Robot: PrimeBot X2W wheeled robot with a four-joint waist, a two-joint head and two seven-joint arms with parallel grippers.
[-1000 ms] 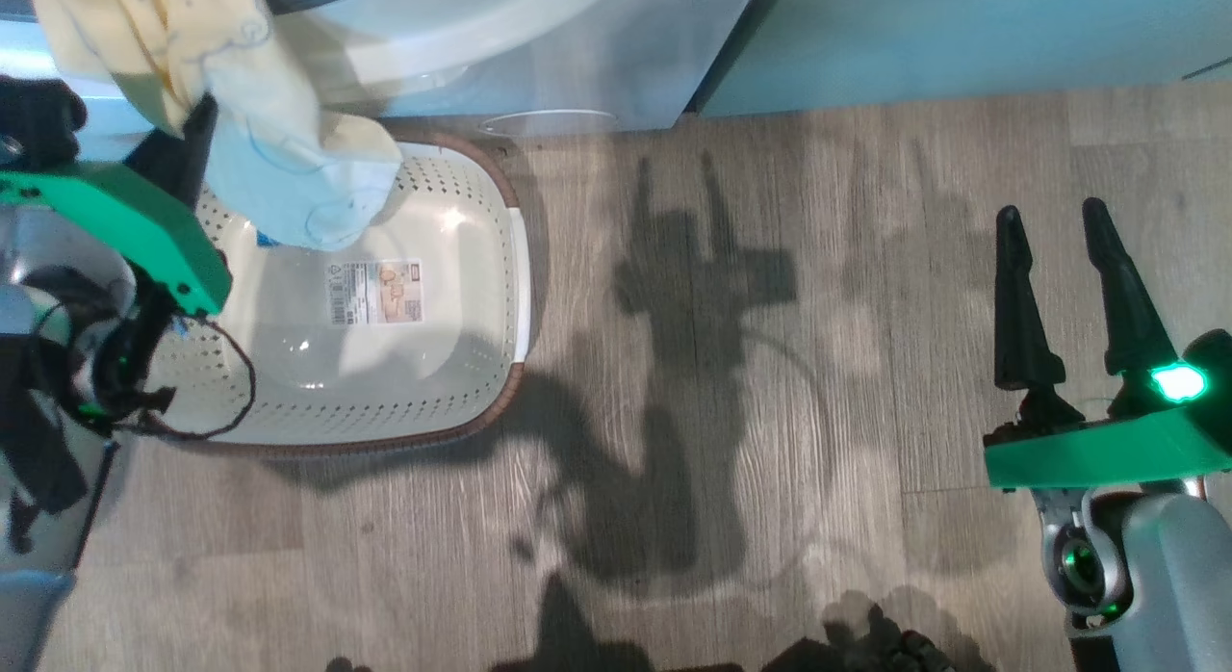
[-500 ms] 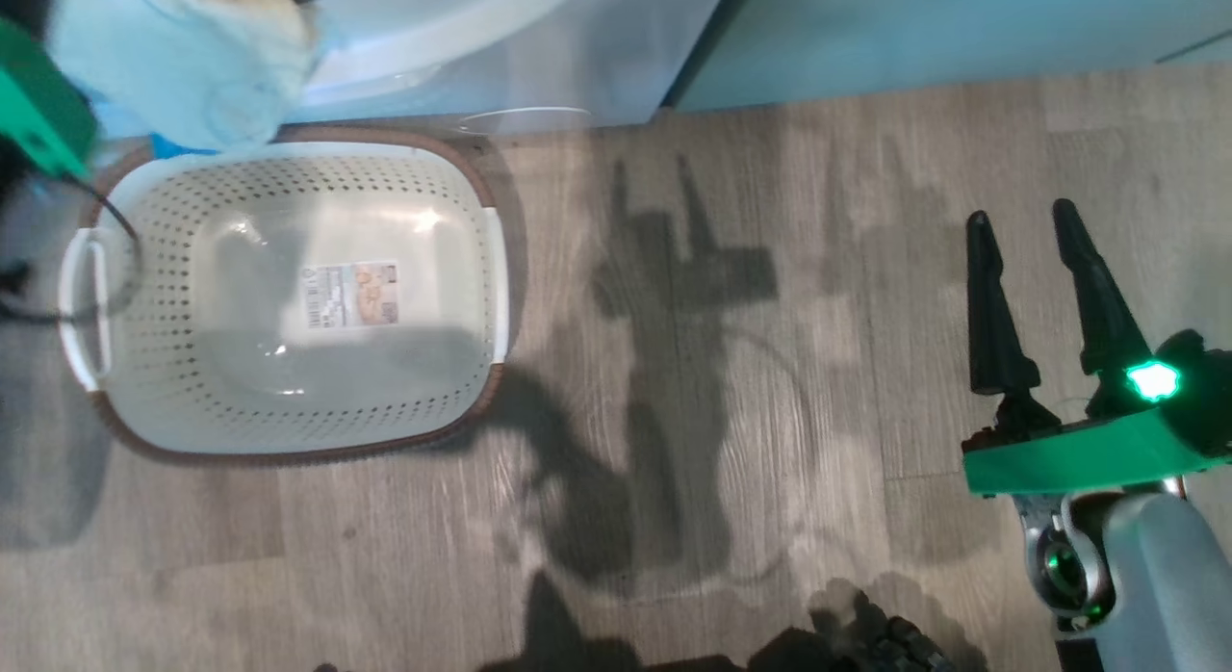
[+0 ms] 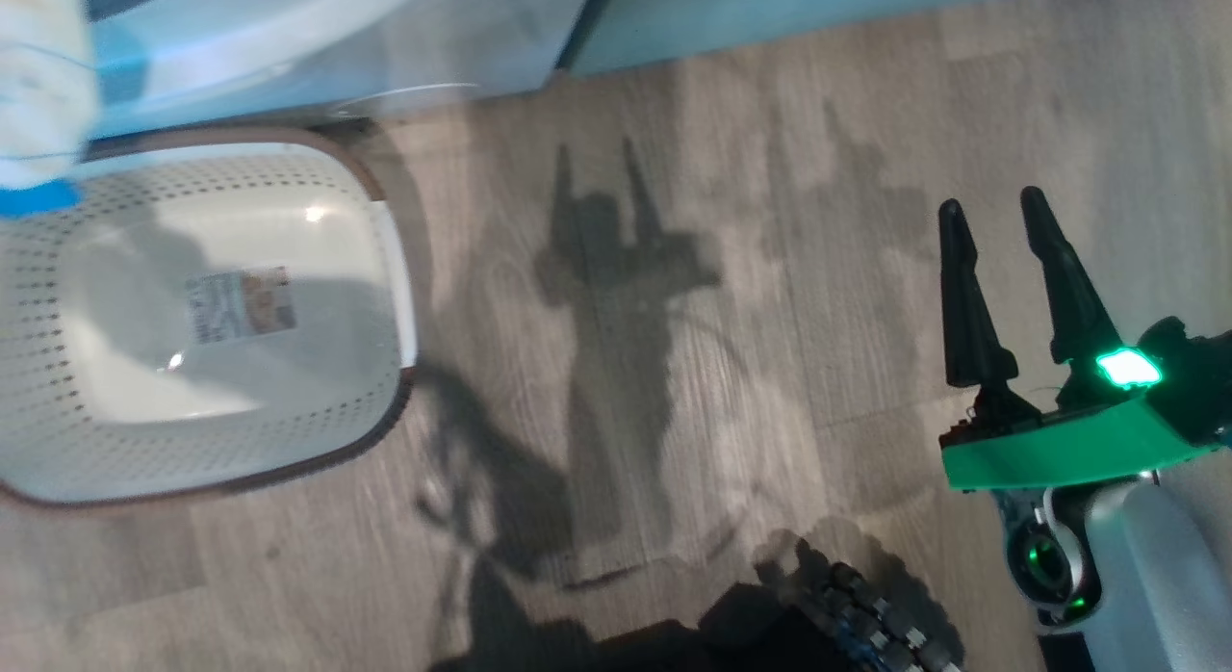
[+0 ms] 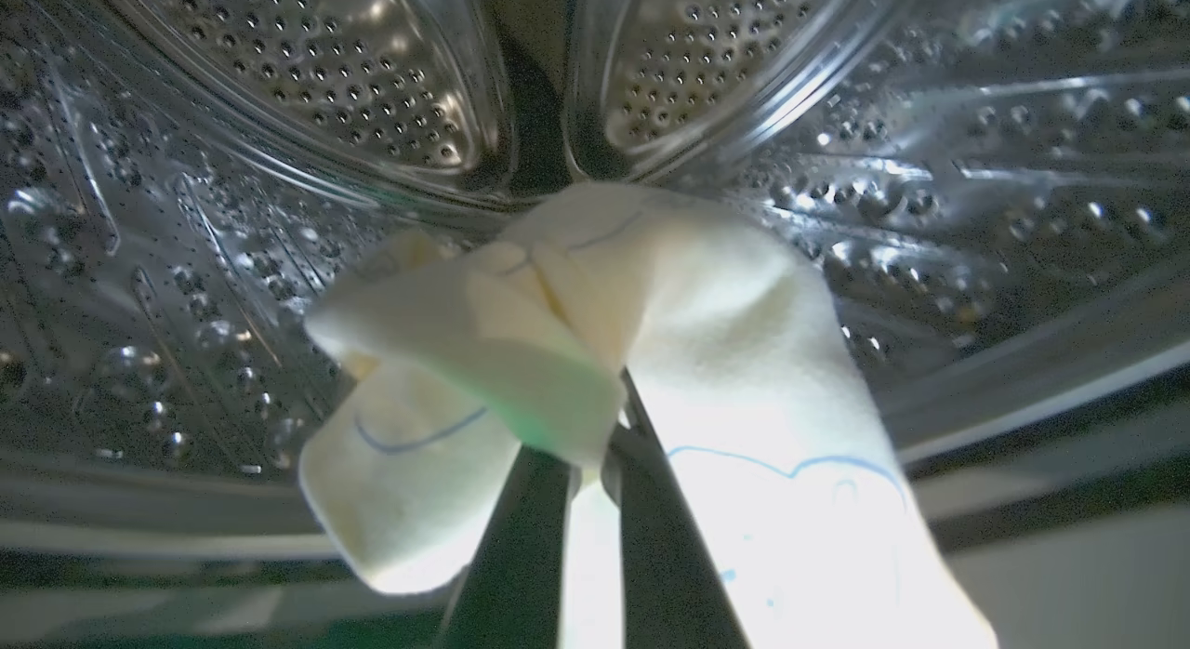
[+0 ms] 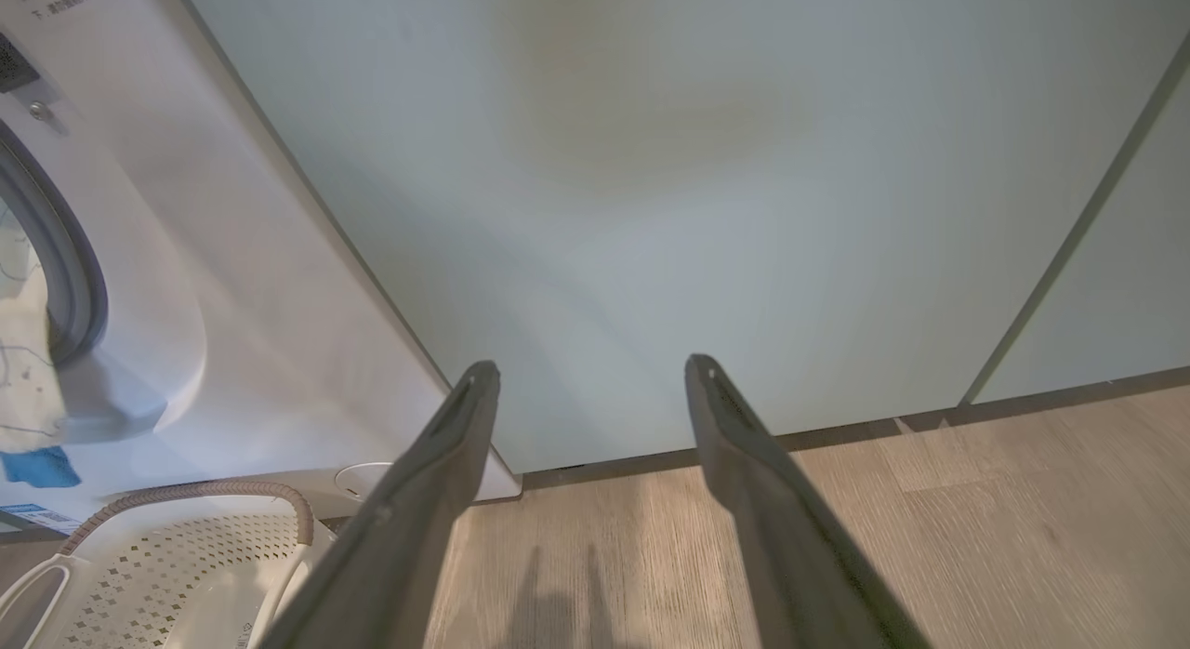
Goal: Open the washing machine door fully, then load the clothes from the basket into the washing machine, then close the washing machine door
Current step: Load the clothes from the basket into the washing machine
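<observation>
The clothes (image 4: 595, 351), a pale yellow and cream bundle with thin blue lines, are pinched at their middle between the dark fingers (image 4: 521, 556) of the left gripper (image 4: 609, 426). Its jaws are clamped tight on the fabric. Cloth folds over the fingertips and hangs down on both sides of them, the larger fold on the gripper's right. The gripper holds the bundle inside the washing machine. Ahead of it and around it curves the shiny steel drum (image 4: 279, 119), with its perforated wall and raised paddles just past the cloth. Whether the cloth touches the steel cannot be told.

In the head view the clothes (image 3: 38, 85) trail out of the washing machine (image 3: 337, 37), with a blue patch (image 3: 34, 198) lowest. The patch hangs over the far rim of the basket (image 3: 390, 268), whose floor shows a label (image 3: 241, 304).

The right gripper (image 3: 991, 202) is well apart from the basket, which lies to its left. Its jaws stand wide apart above the wooden floor (image 3: 770, 268). Straight ahead of this gripper (image 5: 592, 364) is a pale green cabinet (image 5: 651, 165). To its left are the washing machine (image 5: 186, 258) and its grey gasket (image 5: 79, 277). The clothes (image 5: 23, 351) and the blue patch (image 5: 37, 468) hang there above the basket (image 5: 186, 493).
</observation>
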